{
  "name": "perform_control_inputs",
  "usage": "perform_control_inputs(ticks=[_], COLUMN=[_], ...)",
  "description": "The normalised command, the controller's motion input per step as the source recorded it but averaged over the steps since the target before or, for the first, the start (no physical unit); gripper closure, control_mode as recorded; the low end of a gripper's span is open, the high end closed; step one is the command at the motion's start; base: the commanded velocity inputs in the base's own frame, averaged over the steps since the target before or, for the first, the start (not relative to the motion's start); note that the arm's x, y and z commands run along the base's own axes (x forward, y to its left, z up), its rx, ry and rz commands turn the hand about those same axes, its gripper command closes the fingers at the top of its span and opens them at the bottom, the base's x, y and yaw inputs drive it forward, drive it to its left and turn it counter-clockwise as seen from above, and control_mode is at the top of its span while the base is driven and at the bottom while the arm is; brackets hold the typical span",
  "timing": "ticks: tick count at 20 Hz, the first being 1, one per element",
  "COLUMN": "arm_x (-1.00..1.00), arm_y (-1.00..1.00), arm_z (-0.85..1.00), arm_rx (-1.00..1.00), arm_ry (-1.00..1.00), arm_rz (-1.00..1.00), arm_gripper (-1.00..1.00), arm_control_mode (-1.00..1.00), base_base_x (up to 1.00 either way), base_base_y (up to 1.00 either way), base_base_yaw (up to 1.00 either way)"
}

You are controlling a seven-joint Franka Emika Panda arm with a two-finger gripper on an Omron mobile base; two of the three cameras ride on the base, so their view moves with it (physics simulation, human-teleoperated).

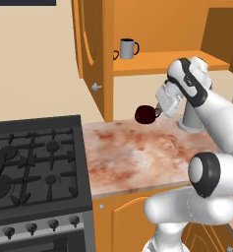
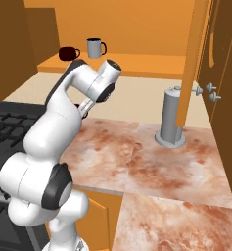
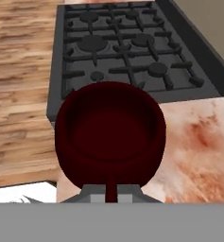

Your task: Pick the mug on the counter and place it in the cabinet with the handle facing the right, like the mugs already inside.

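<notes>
Mug (image 1: 145, 114): dark maroon, squat, held clear above the counter (image 1: 137, 157), gripped by its handle, mouth tipped toward the hand camera. Gripper (image 1: 158, 111): fingers closed tight on the handle, which shows as a thin strip between the tips in the hand view (image 3: 111, 191). Cabinet (image 1: 162, 63): orange, door open, silver knob; shelf holds a grey mug (image 1: 128, 48) and another maroon mug (image 2: 67, 53). Stove (image 1: 32, 162): black gas burners, left of the counter. Grey canister (image 2: 171, 117): knobbed lid, upright on the counter near the back wall
</notes>
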Motion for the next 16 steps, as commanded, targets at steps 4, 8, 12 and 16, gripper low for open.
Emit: perform_control_inputs(ticks=[4,8,12,16], arm_x=[-0.17,-0.03,0.03,0.07], arm_y=[0.01,0.06,0.19,0.06], arm_z=[0.41,0.16,0.36,0.49], arm_rx=[0.00,0.13,0.12,0.01], arm_ry=[-0.05,-0.08,-0.03,0.05], arm_rz=[0.09,-0.02,-0.02,0.03], arm_gripper=[1.00,1.00,1.00,1.00], arm_control_mode=[-1.00,-1.00,-1.00,-1.00], base_base_x=[0.00,0.00,0.00,0.00], base_base_y=[0.00,0.00,0.00,0.00], base_base_yaw=[0.00,0.00,0.00,0.00])
